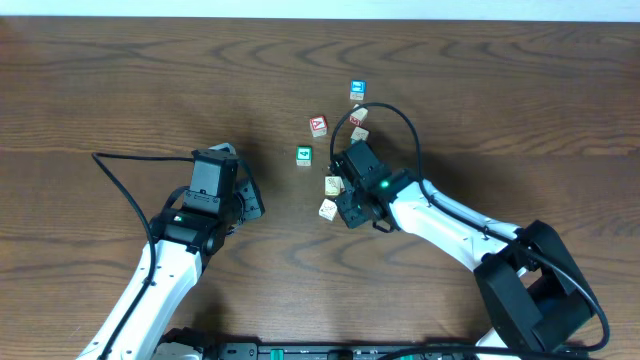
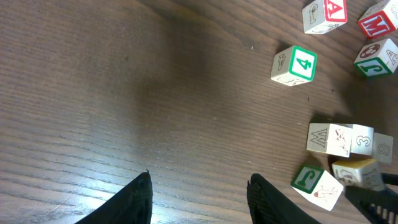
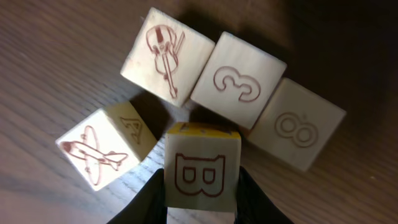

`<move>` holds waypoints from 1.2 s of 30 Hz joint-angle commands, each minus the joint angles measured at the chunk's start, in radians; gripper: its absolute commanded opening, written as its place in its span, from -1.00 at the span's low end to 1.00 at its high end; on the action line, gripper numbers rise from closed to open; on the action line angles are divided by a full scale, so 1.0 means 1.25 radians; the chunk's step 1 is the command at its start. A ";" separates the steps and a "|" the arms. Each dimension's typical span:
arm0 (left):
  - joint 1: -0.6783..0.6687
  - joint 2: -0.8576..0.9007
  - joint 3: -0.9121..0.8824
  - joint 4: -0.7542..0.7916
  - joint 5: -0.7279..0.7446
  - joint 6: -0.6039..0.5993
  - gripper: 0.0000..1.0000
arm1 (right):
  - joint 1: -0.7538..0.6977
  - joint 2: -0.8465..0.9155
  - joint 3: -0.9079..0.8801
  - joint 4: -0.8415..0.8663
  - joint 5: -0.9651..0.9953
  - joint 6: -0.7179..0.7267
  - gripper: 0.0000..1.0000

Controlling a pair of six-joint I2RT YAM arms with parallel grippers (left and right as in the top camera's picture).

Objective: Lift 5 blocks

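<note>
Cream wooden B block (image 3: 202,174) is pinched betw. right end effector (image 3: 202,202) fingers. Can't tell if it's off the table (image 1: 120,90) yet. Other four blocks (image 3: 239,81) crowd just beside it, unlifted. Left end effector (image 2: 199,180) gapes empty, well apart. Prob. lift 1 of 5.

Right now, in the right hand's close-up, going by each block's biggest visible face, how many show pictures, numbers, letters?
Pictures: 2, violin block and airplane block
Numbers: 2, 3 block and 8 block
Letters: 1, B block
Total: 5
</note>
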 commanded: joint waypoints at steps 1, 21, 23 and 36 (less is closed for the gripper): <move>-0.002 -0.004 0.001 -0.005 -0.013 0.016 0.01 | 0.007 0.000 0.059 -0.034 0.008 0.011 -0.85; -0.002 -0.004 0.000 -0.005 -0.027 0.016 0.07 | -0.151 -0.076 0.215 -0.228 0.074 0.034 -0.79; -0.002 -0.004 0.000 -0.005 -0.027 0.016 0.07 | -0.181 -0.076 0.206 -0.229 0.062 0.033 -0.83; -0.002 -0.004 0.000 -0.004 -0.027 0.016 0.07 | -0.207 -0.075 0.036 -0.081 0.017 0.060 -0.74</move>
